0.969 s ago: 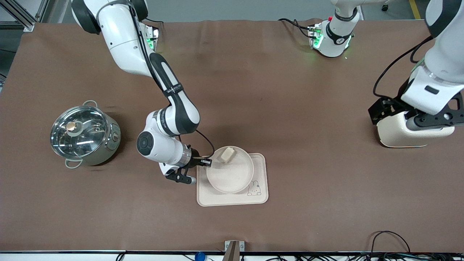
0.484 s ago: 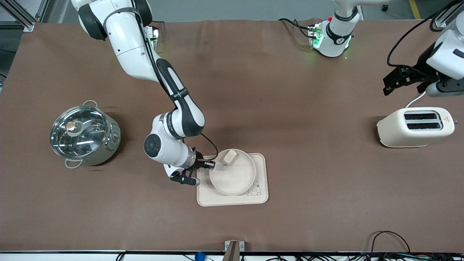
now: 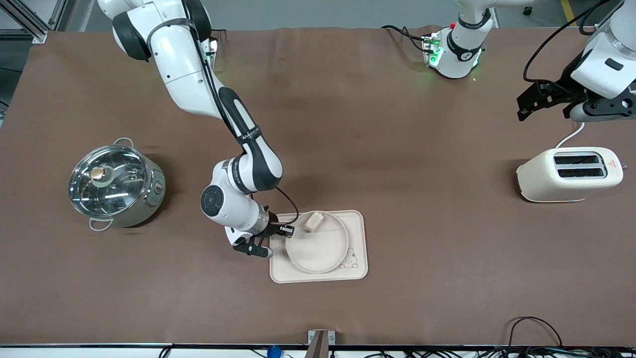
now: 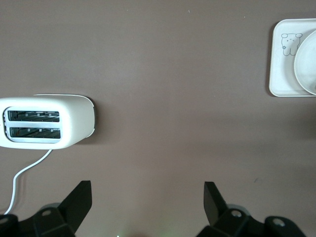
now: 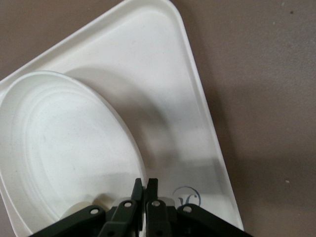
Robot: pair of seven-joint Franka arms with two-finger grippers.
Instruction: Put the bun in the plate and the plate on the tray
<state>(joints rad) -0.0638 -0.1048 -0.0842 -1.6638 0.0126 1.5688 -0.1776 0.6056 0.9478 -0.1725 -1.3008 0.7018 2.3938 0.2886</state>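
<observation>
The plate [image 3: 316, 243] is pinched at its rim by the right hand [image 3: 284, 230] and sits on the tray [image 3: 355, 268], with the bun [image 3: 313, 221] in it just beside that hand. A pot [image 3: 115, 184] stands toward the right arm's end. The left hand [image 4: 148, 197] is held open over bare tabletop [image 3: 397, 149] beside 1 toaster [image 3: 569, 174].

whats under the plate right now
The tray lies under the plate, with the right claw shut on the plate's rim. The bun sits in the plate. The rabbit drawing shows partly; the tray's middle is covered.
</observation>
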